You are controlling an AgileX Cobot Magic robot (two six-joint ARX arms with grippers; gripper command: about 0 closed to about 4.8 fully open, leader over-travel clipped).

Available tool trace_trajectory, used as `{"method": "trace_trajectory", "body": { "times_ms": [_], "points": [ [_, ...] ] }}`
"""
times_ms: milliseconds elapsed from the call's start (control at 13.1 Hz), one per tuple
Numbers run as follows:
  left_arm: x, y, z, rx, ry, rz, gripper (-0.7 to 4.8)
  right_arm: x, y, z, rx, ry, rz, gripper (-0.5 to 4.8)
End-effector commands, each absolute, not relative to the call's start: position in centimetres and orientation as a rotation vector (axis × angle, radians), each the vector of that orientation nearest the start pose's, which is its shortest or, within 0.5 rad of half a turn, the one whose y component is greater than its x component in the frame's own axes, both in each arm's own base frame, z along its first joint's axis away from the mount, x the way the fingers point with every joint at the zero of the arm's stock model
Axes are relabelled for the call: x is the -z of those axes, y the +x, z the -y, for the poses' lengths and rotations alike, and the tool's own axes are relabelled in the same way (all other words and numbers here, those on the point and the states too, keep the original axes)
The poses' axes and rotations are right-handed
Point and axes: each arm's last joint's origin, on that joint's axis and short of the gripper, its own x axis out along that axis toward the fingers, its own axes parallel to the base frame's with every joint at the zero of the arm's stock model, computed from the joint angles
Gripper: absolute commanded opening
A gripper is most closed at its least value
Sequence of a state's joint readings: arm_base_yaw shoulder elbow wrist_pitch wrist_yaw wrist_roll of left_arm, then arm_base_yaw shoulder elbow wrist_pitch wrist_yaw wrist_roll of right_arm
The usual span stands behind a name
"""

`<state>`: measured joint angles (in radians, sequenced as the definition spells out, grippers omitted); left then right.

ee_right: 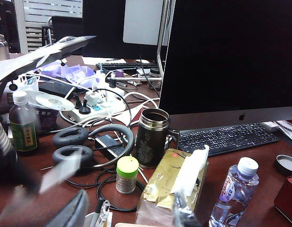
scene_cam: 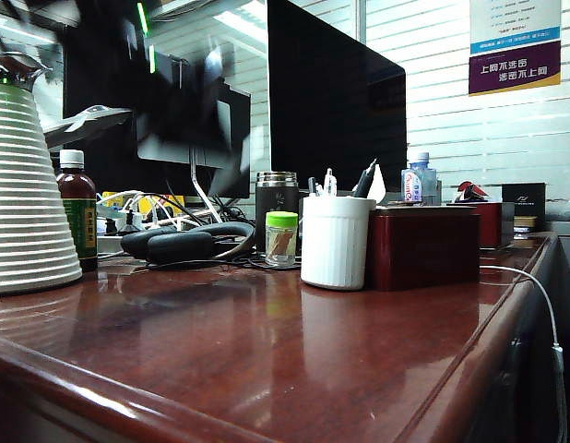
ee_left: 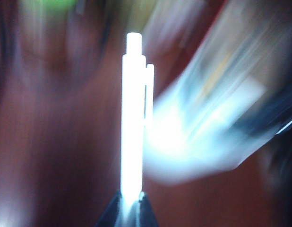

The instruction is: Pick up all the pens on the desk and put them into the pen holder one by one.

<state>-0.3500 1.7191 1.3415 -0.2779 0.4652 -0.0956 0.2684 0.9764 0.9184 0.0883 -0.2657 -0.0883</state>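
The white pen is clamped at its lower end between the fingers of the left gripper, and its long axis runs straight out from the jaws, clip and push-button end pointing away from the wrist. Everything behind it in the left wrist view is smeared, so where the pen hangs over the desk cannot be told from there; in the exterior view a dark blur high on the left, in front of the monitors, is likely this arm.

My reading is that the pick-up is done and the carry is in hand. The next move calls for bringing the pen over the white ribbed pen holder, which stands mid-desk just left of the dark red box and already has pens in it, turning the pen upright, then letting go.

The right gripper hangs in front of the desk clutter, fingers apart and empty.
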Motion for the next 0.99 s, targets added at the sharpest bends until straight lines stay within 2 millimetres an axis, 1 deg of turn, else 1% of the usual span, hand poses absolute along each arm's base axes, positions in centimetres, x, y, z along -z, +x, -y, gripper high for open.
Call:
{"method": "trace_trajectory", "body": {
  "times_ms": [77,153,230,306,459,536,612,689,765,842,918,995],
  "points": [
    [-33.6,34.6,15.8,0.872,-0.312,-0.35,-0.06,-37.7,20.0,-6.3,-0.533,-0.089,0.089,2.07],
    [-34.4,34.2,17.1,0.923,-0.34,-0.263,-0.06,-37.7,19.9,-6.3,-0.533,-0.089,0.086,2.08],
    [-34.5,34.0,17.8,0.933,-0.337,-0.242,-0.06,-37.7,19.9,-6.2,-0.533,-0.089,0.082,2.08],
    [-30.7,32.8,21.0,0.814,-0.337,-0.149,-0.06,-37.6,19.2,-6.0,-0.53,-0.145,0.07,2.08],
    [-28.1,32.8,21.0,0.812,-0.383,-0.113,-0.06,-37.6,18.9,-5.9,-0.527,-0.241,0.077,2.08],
    [-27.0,33.1,21.2,0.821,-0.389,-0.109,-0.06,-37.5,18.8,-5.9,-0.528,-0.24,0.069,2.08],
    [-26.0,33.5,21.7,0.875,-0.402,-0.098,-0.06,-37.5,18.7,-5.9,-0.528,-0.24,0.061,2.08],
    [-24.9,33.8,22.5,0.893,-0.452,-0.086,-0.06,-37.5,18.7,-5.9,-0.528,-0.241,0.057,2.08],
    [-24.2,33.9,22.8,0.896,-0.478,-0.093,-0.06,-37.5,18.7,-5.9,-0.528,-0.242,0.057,2.08],
    [-23.2,34.2,23.3,0.889,-0.495,-0.076,-0.06,-37.4,18.7,-5.9,-0.528,-0.242,0.056,2.08],
    [-23.0,34.4,23.3,0.862,-0.47,-0.047,-0.06,-37.4,18.7,-5.9,-0.528,-0.243,0.053,2.07],
    [-22.6,34.4,23.5,0.86,-0.387,-0.026,-0.06,-37.2,18.7,-5.9,-0.531,-0.262,0.038,2.07]
  ]
}}
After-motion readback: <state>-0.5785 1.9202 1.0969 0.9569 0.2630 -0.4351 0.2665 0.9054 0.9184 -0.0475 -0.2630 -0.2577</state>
